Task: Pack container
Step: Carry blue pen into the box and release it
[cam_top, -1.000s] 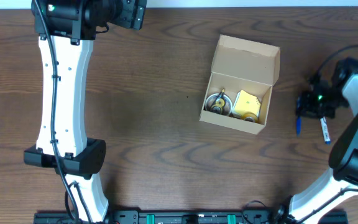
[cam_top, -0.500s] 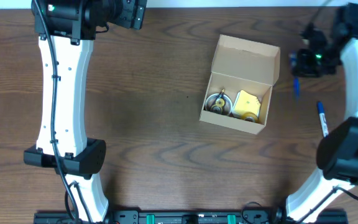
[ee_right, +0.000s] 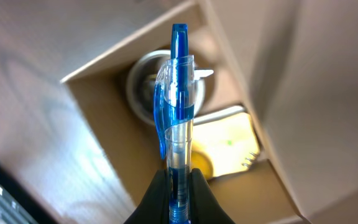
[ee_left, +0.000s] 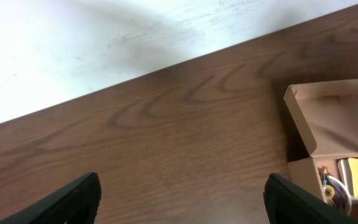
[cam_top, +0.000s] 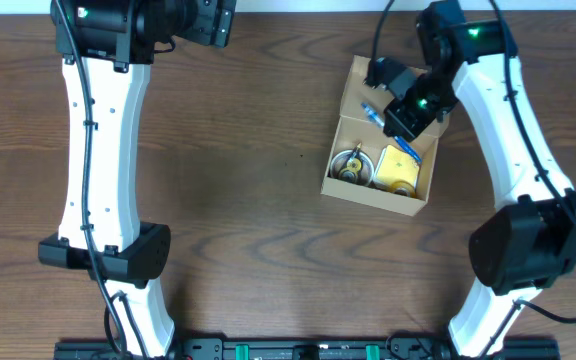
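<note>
The right claw [ee_right: 179, 186] is clenched on a blue and clear plastic pen [ee_right: 178, 93], its two dark fingers pinching the barrel so that the clipped end sticks straight out ahead of them. From overhead the claw [cam_top: 408, 108] hangs over the back of the small tan cardboard box [cam_top: 373, 194], and the pen [cam_top: 371, 112] crosses slantwise above the raised flap lid. In the wrist view the pen lies over the open compartment of the box [ee_right: 98, 109]. Below it sit a round silvery metal item [ee_right: 143, 87] and a yellow squarish item [ee_right: 229, 140], side by side inside. The white right arm rises from the near right edge, folds at a dark elbow and reaches forward and leftward, its wrist above the box.

The box stands on the dark brown wood-grain worktop [cam_top: 248, 200], right of the middle, lid swung open toward the far side.

The left claw [ee_left: 182, 208] is released, its dark fingers [ee_left: 73, 199] spread wide with bare worktop between them. The left arm stretches straight up the left side to the far edge, wrist turned toward the box [ee_left: 328, 118].
</note>
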Robot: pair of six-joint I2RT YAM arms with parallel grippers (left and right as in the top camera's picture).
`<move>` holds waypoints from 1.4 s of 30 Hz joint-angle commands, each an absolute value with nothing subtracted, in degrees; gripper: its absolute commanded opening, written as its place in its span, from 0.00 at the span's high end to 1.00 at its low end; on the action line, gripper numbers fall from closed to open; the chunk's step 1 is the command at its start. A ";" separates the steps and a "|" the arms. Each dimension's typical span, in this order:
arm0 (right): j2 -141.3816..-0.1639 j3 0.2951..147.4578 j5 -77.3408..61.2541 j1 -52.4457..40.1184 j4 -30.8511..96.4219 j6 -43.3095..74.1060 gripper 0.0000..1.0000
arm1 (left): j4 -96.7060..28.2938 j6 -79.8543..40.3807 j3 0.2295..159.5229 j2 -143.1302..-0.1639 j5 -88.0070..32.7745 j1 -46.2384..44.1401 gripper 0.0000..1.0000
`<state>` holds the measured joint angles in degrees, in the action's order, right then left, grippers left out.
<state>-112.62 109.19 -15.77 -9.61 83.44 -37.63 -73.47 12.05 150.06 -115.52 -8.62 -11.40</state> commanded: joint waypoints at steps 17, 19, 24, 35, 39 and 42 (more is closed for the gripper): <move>-112.64 93.14 -25.08 -9.26 83.11 -61.58 0.96 | -73.47 11.97 150.89 -114.72 -7.38 -11.27 0.18; -112.64 93.14 -25.02 -9.23 82.85 -61.58 0.96 | -73.47 11.64 150.89 -114.72 -7.51 -11.27 0.18; -112.64 93.14 -24.49 -9.23 82.21 -60.45 0.75 | -73.52 11.55 150.89 -114.72 -7.51 -11.27 0.18; -112.62 93.71 -6.48 -5.74 67.29 -32.10 0.25 | -73.69 11.57 150.89 -114.72 -7.51 -11.27 0.18; -112.62 96.07 -4.03 3.01 64.90 -14.20 0.28 | -73.47 11.57 150.89 -114.72 -7.51 -11.27 0.18; -112.49 96.75 -9.06 7.77 66.92 -13.76 0.30 | -73.23 11.60 150.89 -114.72 -7.51 -11.27 0.17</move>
<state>-112.62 95.15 -7.46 3.90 65.89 -21.08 -73.43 11.86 150.06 -115.52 -8.16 -11.40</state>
